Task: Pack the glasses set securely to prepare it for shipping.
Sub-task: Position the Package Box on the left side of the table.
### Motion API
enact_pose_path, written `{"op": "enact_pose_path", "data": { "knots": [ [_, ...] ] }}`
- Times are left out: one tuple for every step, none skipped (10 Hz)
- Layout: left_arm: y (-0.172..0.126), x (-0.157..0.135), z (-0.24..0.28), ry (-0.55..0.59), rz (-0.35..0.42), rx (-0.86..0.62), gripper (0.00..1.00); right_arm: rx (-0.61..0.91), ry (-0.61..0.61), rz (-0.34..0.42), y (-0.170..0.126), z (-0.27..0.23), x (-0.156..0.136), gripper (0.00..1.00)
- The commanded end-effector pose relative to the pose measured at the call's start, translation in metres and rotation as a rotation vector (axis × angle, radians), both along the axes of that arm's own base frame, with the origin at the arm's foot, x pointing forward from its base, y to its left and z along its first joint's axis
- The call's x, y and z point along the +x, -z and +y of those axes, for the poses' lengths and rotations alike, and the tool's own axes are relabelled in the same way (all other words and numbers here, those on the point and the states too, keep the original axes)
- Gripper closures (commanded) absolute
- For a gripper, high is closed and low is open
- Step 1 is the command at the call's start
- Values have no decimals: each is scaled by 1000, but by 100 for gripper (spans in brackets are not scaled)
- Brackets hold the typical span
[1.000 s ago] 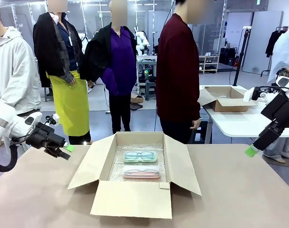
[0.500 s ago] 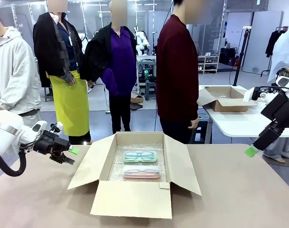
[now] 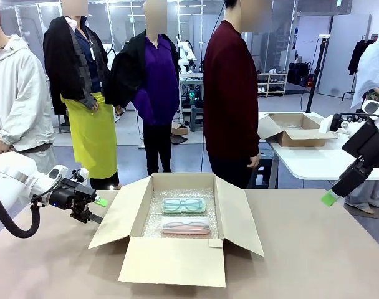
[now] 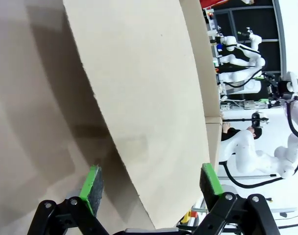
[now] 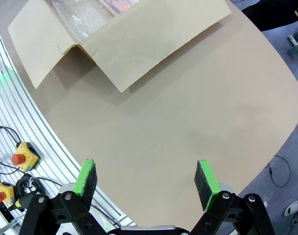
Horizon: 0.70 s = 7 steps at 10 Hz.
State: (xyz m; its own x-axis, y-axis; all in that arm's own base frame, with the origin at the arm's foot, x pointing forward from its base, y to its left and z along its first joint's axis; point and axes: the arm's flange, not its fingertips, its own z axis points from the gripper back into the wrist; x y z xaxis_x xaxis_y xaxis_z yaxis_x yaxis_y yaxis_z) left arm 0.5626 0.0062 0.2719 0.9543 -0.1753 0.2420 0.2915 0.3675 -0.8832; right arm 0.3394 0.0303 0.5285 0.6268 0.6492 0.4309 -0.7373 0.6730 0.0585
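With both cases already lying in the box [image 3: 177, 261], what's left looks like closing flaps. mint-green case [image 3: 184, 204] sits toward the far side, pale pink case [image 3: 186, 227] nearer the robot, parallel, just beside each other on bubble wrap [image 3: 153, 215] lining the floor, presumably padding for shipping. All four flaps splayed outward

left gripper [image 3: 97, 210] is right at the outer edge of the left flap [image 3: 115, 215], fingers spread, nothing held; wrist view shows one green pad [image 4: 91, 182] on each side of the cardboard edge, so it's lined up to pinch or push that flap. Can't tell if it's touching yet

right gripper [image 3: 330, 198] hangs above the table [image 3: 314, 249] well off to the right of the box, fingers apart and empty, clear of the right flap [image 3: 239, 215]. Reads as parked while left works

person in dark red top [image 3: 232, 93] stands at the far side, hands off the box
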Motion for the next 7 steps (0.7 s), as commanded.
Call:
{"op": "enact_pose_path", "data": {
  "knots": [
    [-4, 1, -6, 7, 24, -65, 0, -7, 6, 2, -1, 1, -2, 0],
    [-3, -2, -12, -5, 39, -92, 0, -7, 6, 2, -1, 1, -2, 0],
    [-5, -6, -16, -5, 40, -120, 0, -7, 6, 2, -1, 1, -2, 0],
    [-7, -8, -18, 6, 69, -155, 0, -7, 6, 2, -1, 1, -2, 0],
    [-7, -8, -17, 3, 74, -168, 0, -7, 6, 2, -1, 1, -2, 0],
    [-9, -7, -15, 7, 83, -212, 0, -7, 6, 2, -1, 1, -2, 0],
    [-9, -8, -15, 20, 135, -231, 0, -7, 6, 2, -1, 1, -2, 0]
  ]
}}
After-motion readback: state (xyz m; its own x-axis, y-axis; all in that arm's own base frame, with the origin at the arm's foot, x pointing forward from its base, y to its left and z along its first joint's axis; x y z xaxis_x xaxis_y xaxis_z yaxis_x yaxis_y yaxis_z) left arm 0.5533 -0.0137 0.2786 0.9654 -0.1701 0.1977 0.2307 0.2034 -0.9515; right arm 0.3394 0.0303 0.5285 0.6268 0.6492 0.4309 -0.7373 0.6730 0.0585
